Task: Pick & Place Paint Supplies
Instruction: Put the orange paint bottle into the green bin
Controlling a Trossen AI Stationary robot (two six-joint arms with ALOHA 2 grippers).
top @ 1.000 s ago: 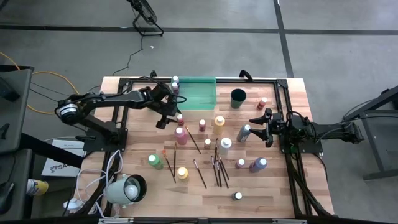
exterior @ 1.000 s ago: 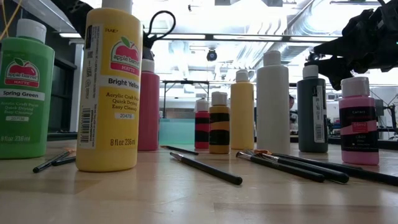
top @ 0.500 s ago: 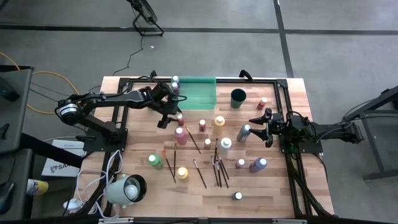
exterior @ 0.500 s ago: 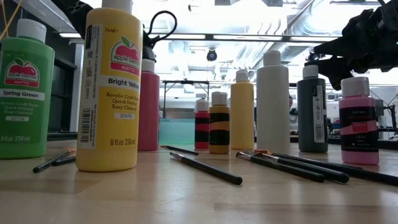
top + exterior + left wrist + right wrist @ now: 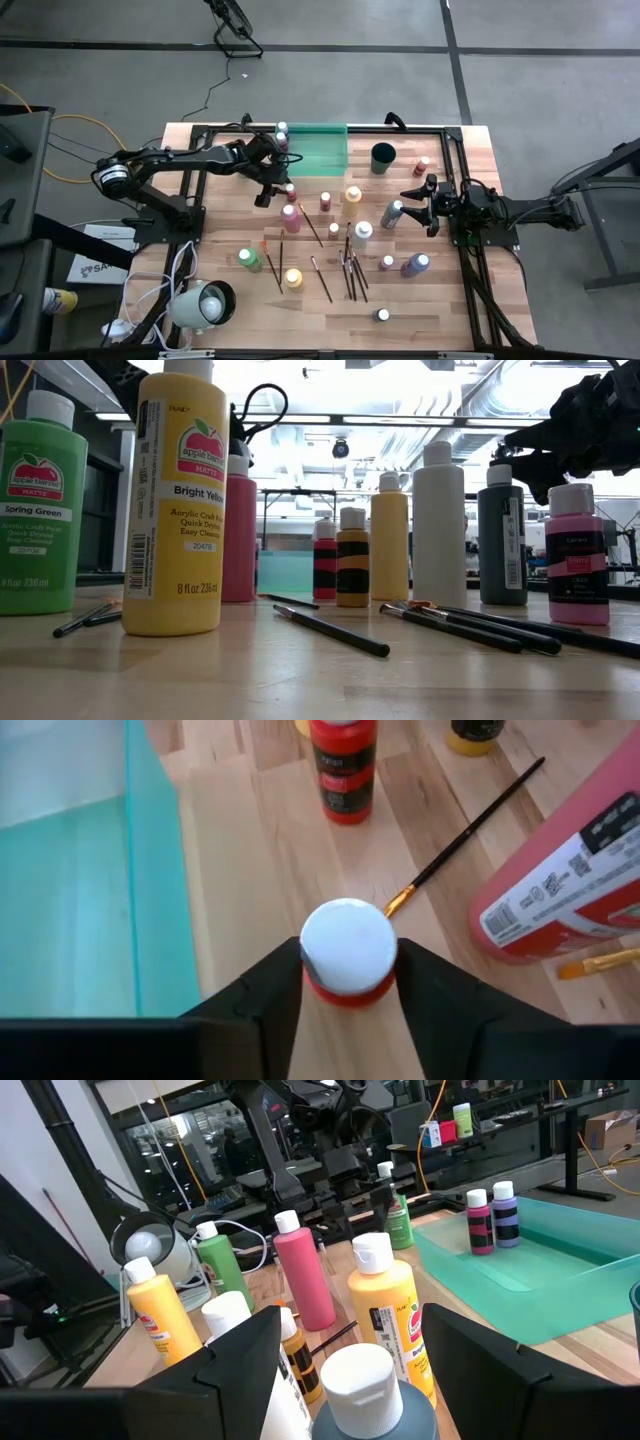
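Paint bottles [image 5: 351, 235]: two stand in the green tray [image 5: 325, 150], most remain outside; left gripper [image 5: 348, 982] clamps a red bottle [image 5: 347, 950] beside it; right gripper [image 5: 408, 199] waits, apart.

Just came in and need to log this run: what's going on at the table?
The robot is sorting paint supplies. The left hand has its fingers on both sides of a small red bottle with a white cap, standing on the table beside the green tray; the bottle is not lifted. Two bottles already stand in the tray. The right hand waits open by the grey bottle. Many bottles and the paintbrushes remain on the table.
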